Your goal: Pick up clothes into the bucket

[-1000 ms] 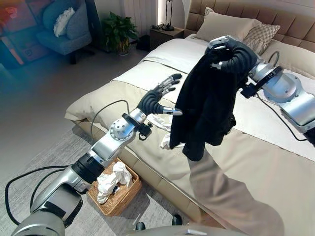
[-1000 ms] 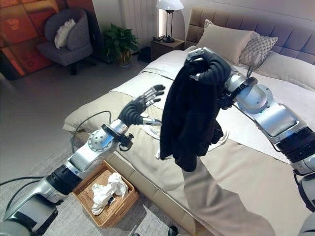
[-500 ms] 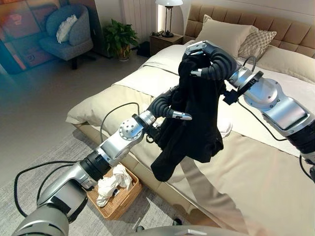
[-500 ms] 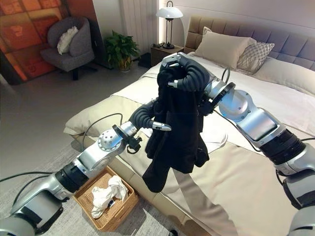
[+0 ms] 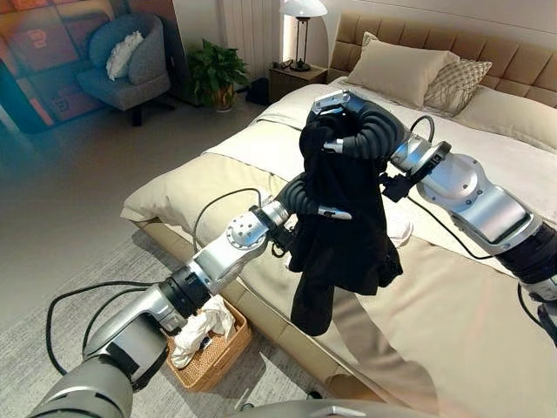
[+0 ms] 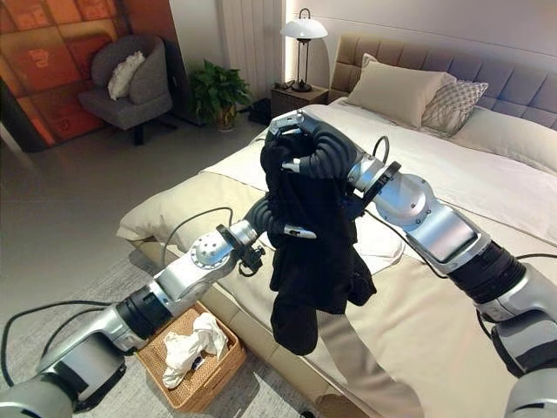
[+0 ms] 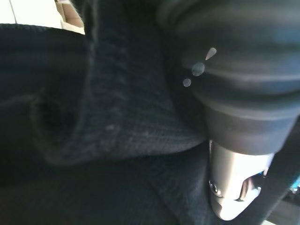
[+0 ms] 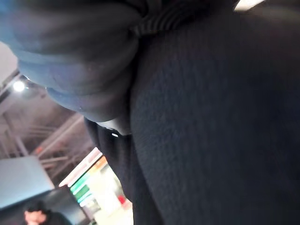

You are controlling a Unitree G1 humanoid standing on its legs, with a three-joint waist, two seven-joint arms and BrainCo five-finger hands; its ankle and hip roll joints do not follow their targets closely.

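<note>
1. The woven wicker basket [image 5: 205,353] stands on the floor against the near side of the beige bed [image 5: 452,296], with crumpled white cloths [image 5: 198,329] already lying in it. It sits below and to the left of the hanging garment, not under it.

2. The left hand [image 5: 315,202] reaches up from the basket's side to the black knitted garment [image 5: 341,235]. A thumb tip pokes out across the cloth, but the other fingers are buried in the knit, so I cannot tell whether they curl round it or lie straight.

3. The black knitted garment hangs clear above the bed's near edge, its lowest fold dangling toward the floor, to the right of the basket.

4. The right hand [image 5: 341,122] is at the garment's top, fingers curled over the bunched cloth and carrying its weight.

5. Step in hand, as I judge it: carrying the lifted garment from the bed toward the basket, with the left hand steadying or gathering it.

6. The next move likely calls for uncurling the right fingers here above the bed, as the left hand closes on the garment to take it over. Loose folds may later drape over the basket's rim.
</note>
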